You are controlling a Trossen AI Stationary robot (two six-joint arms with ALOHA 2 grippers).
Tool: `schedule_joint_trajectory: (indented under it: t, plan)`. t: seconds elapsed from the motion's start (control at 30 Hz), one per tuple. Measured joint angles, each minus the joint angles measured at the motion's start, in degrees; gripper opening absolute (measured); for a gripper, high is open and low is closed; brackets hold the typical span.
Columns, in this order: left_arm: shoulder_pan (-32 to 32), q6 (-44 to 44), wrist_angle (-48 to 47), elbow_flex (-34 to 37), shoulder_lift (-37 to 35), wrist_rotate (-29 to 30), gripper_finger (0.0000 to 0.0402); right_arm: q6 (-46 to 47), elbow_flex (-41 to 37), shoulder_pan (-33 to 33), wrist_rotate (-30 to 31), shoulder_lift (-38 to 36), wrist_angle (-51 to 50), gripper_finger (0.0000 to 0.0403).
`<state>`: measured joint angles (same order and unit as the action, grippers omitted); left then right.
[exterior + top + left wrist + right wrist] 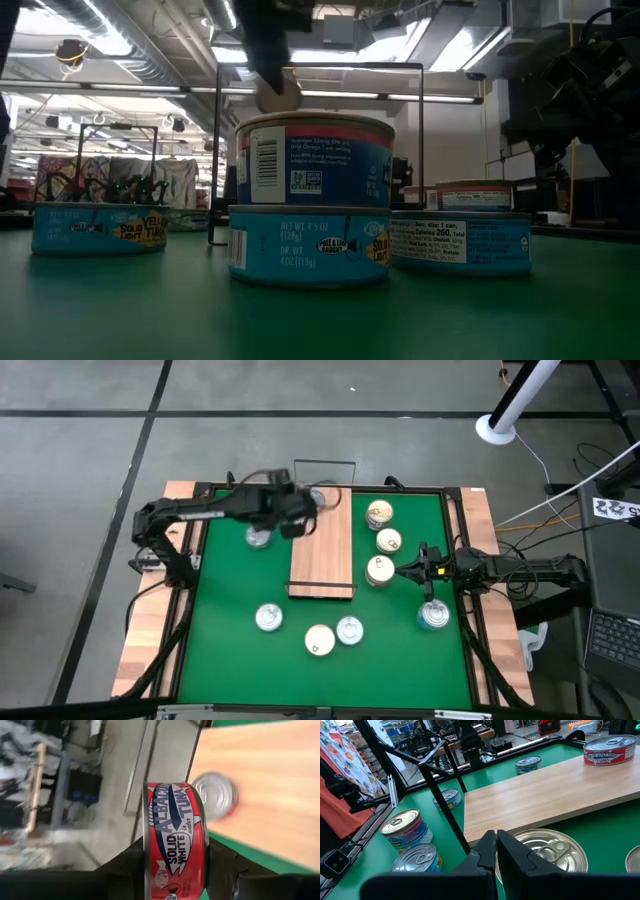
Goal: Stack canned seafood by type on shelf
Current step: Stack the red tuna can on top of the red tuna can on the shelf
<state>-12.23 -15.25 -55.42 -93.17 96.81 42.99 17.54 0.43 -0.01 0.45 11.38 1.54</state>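
Left gripper [300, 512]: over the far end of the shelf, clamped on a red tin [175, 840] labelled albacore tuna, held on edge between the 2 fingers [222, 870].
Red tin vs shelf: above the board, not touching it as far as the left wrist view shows; a silver tin [215, 795] lies flat on the board just past the held one.
Shelf [322, 565]: wood-grain board lying lengthwise in the middle of the mat, wire rail [325, 462] at the far end, another at the near end.
Red-label tin on shelf [611, 750]: seen from the right wrist, resting flat on the board near its far end, close under the left gripper.
Right gripper [408, 568]: low at the right side of the shelf, fingers closed together with nothing between them.
Tin by right gripper [380, 570]: cream-gold top, just beside the shelf's right edge, directly in front of the closed fingertips; touching or not, cannot tell.
Row right of shelf: 2 more cream-gold tins [379, 513] [389, 541] farther along the same edge, apart from the board.
Large tin [433, 616]: silver, on the mat near the right arm, on the near side of its gripper.
Near tins: 1 silver [268, 618], 1 cream [319, 640] and 1 silver [349, 630] at the mat's near side, well apart from both grippers.
Left-side tin [258, 537]: silver, on the mat left of the shelf, under the left arm.
Mat [230, 640]: green, covering the table top.
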Motion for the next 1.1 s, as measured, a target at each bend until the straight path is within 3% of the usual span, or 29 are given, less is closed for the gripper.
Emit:
schedule_joint_trajectory:
  t: [0.13,0.33,0.7,1.1]
  plan:
    - [-4.6,-9.0,10.0,0.0,4.3,-6.6,0.0138,0.0,0.0,0.0,0.0,0.0,0.0,0.0019]
    - [-8.9,-19.3,16.2,0.0,11.0,-7.0,0.0141,0.0,0.0,0.0,0.0,0.0,0.0,0.0019]
    - [-10.4,-23.3,17.6,0.0,19.1,-6.8,0.0139,0.0,0.0,0.0,0.0,0.0,0.0,0.0019]
    - [-10.3,-25.2,16.9,0.0,19.8,-6.1,0.0148,0.0,0.0,0.0,0.0,0.0,0.0,0.0019]
